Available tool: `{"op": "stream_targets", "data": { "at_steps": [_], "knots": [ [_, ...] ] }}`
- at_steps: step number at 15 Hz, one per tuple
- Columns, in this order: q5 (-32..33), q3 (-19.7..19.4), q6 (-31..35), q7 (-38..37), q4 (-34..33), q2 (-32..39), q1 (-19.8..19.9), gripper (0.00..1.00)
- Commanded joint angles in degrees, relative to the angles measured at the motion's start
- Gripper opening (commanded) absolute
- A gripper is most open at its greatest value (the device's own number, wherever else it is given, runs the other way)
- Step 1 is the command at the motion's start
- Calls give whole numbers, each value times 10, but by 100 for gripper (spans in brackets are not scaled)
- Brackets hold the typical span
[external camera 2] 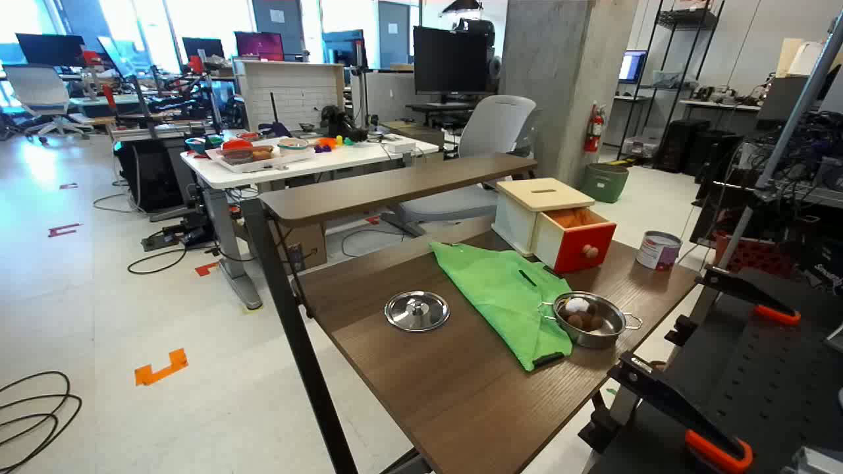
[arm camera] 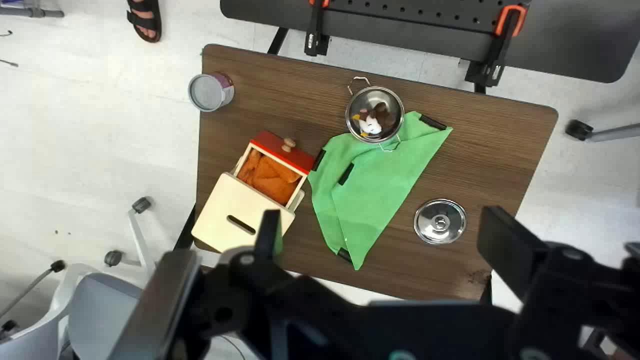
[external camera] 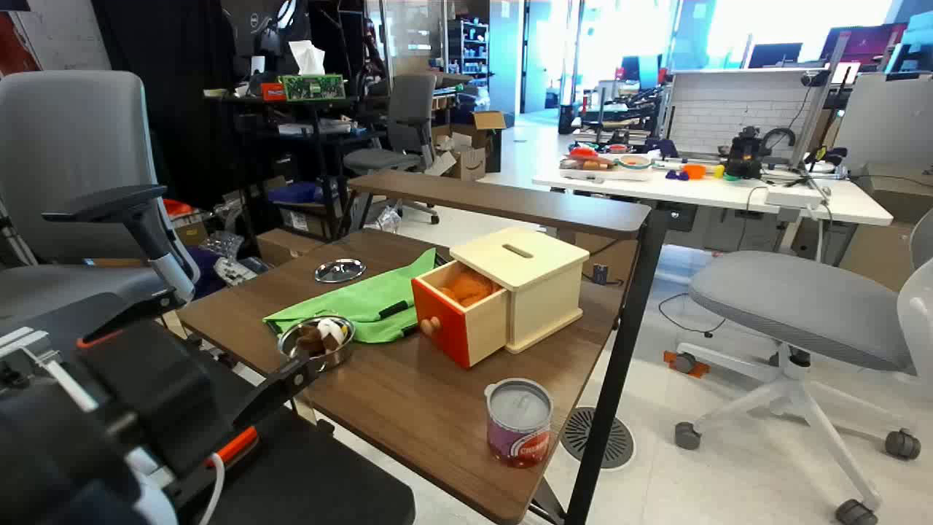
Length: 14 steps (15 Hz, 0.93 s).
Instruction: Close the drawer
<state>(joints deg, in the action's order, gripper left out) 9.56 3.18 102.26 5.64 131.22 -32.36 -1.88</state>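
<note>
The drawer is pulled well out of its light tan wooden box (external camera: 545, 299); its orange-red front with a round wooden knob shows in both exterior views, as drawer (external camera: 452, 329) and drawer (external camera 2: 588, 247). Orange cloth-like stuff lies inside it. In the wrist view the drawer front (arm camera: 280, 151) points up and right, and the box (arm camera: 227, 207) is left of centre, its lower corner near the left finger in the picture. My gripper (arm camera: 382, 220) is open with nothing between its fingers, high above the table. It does not show in the exterior views.
On the brown table (external camera: 408, 408) lie a green cloth (arm camera: 370, 185) beside the drawer front, a metal pot (arm camera: 375, 114) with small toys, a metal lid (arm camera: 440, 221) and a tin can (external camera: 519, 423) near the edge. A raised shelf (external camera: 503, 198) runs behind the box.
</note>
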Motion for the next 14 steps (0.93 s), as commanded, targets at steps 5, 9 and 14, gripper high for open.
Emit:
{"op": "stream_targets", "data": {
  "at_steps": [5,9,14],
  "knots": [
    [-1,-17,19,5,31,5,-2,100],
    [1,-40,70,-3,68,22,11,100],
    [-3,-68,170,-38,71,113,46,100]
  ]
}}
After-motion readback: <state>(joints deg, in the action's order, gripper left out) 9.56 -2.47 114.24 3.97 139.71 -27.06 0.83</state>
